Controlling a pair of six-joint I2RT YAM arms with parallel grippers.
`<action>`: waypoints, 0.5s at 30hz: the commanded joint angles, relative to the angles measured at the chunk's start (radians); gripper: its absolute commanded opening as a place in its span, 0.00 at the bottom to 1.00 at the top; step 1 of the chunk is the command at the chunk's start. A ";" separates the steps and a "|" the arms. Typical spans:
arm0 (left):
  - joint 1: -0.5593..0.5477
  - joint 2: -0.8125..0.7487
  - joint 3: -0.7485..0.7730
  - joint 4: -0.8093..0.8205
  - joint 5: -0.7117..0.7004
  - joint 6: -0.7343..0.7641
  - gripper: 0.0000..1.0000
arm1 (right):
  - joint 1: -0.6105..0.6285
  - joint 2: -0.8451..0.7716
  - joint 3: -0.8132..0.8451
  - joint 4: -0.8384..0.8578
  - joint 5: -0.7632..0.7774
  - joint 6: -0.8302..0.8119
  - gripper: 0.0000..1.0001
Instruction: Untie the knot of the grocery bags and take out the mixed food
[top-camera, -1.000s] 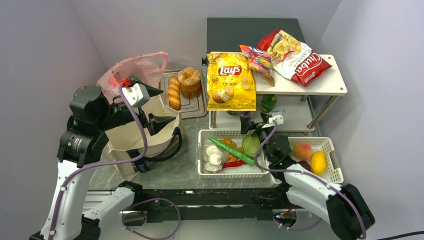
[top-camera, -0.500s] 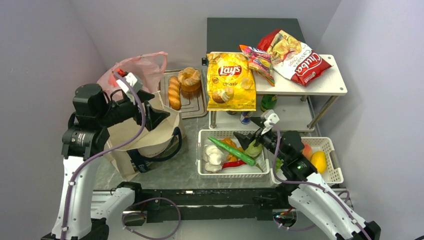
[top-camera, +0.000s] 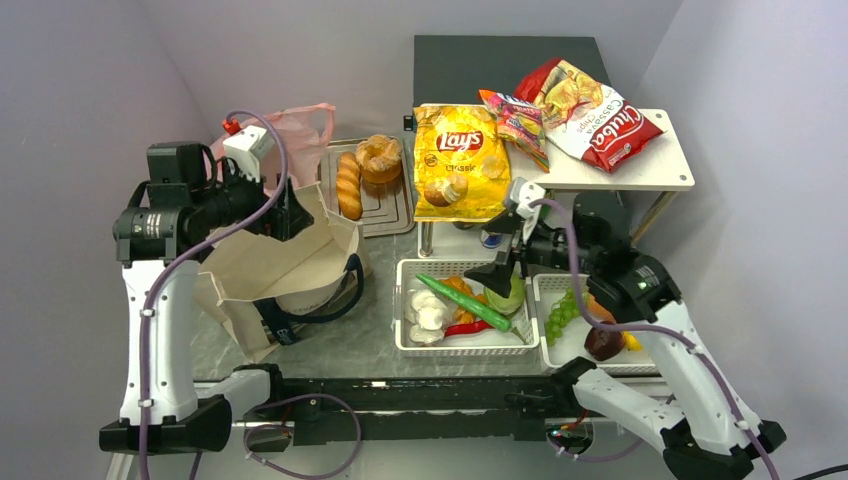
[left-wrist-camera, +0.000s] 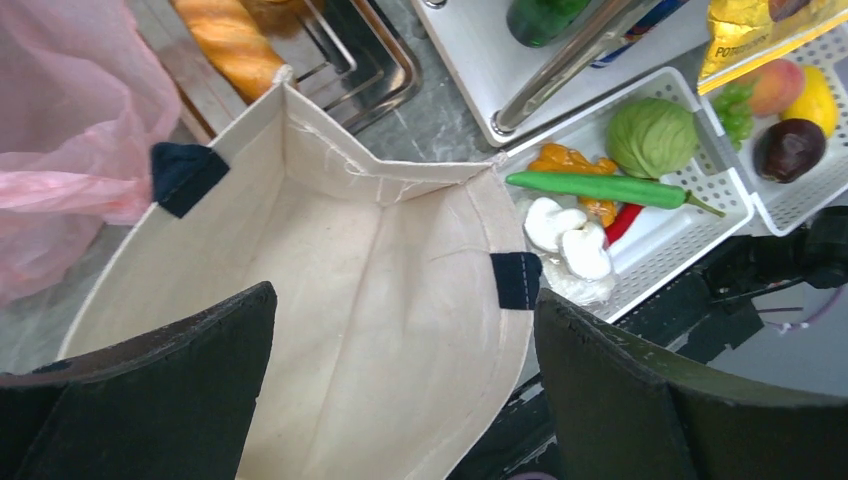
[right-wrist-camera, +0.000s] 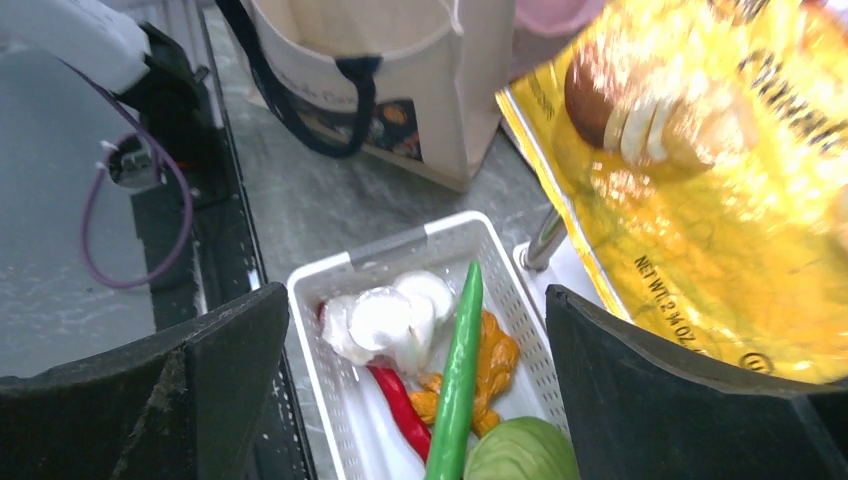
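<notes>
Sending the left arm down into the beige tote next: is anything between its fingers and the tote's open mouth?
Nothing visible. The left fingers hang open over the beige tote, whose mouth gapes; only bare fabric shows inside. The pink bag lies beside it, not across the opening.

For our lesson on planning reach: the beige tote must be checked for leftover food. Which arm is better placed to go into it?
Left. The left hand, open, hangs right over the mouth of the beige tote. The right hand, also open, is over the white basket of vegetables, away from it.
</notes>
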 joint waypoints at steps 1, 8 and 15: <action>0.003 0.048 0.119 -0.136 -0.122 0.074 0.99 | -0.001 -0.031 0.148 -0.081 -0.044 0.046 1.00; 0.003 0.107 0.164 -0.146 -0.262 0.056 0.99 | -0.025 0.030 0.258 0.040 0.262 0.221 1.00; 0.003 0.105 0.160 -0.135 -0.292 0.091 0.99 | -0.217 0.038 0.197 0.132 0.315 0.363 1.00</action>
